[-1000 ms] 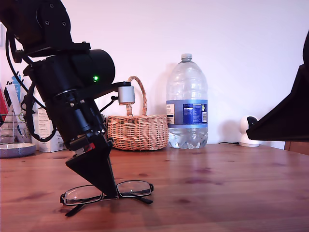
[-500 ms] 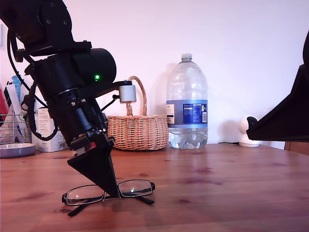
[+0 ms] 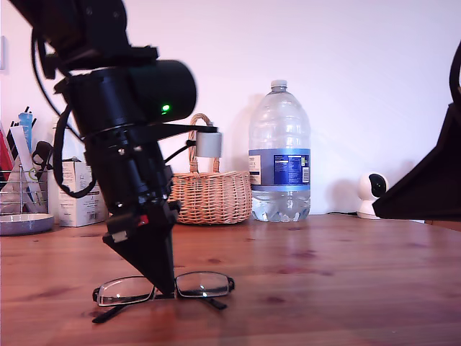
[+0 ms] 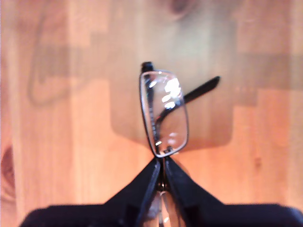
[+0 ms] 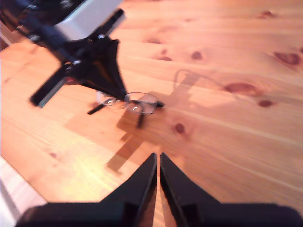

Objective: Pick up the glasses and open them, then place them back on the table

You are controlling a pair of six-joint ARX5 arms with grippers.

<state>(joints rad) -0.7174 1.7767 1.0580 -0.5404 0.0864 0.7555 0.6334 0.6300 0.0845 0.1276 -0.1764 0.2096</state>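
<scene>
Fingers (image 4: pixel 152 177) of my first gripper (image 3: pixel 164 288) pinch glasses (image 3: pixel 204 284) bridge; second gripper (image 5: pixel 157 163) closed; basket (image 3: pixel 207 196), bottle (image 3: pixel 279 155) behind

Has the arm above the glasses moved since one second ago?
Yes. Its body has swung toward the exterior view's right: it now covers more of the basket handle. The tool stays pinched on the glasses.

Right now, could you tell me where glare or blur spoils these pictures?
First wrist view: white glare on the lens of the glasses, soft focus overall. Second wrist view: motion blur on my first gripper. Exterior view: sharp, though both arms are dark silhouettes against the bright wall.
</scene>
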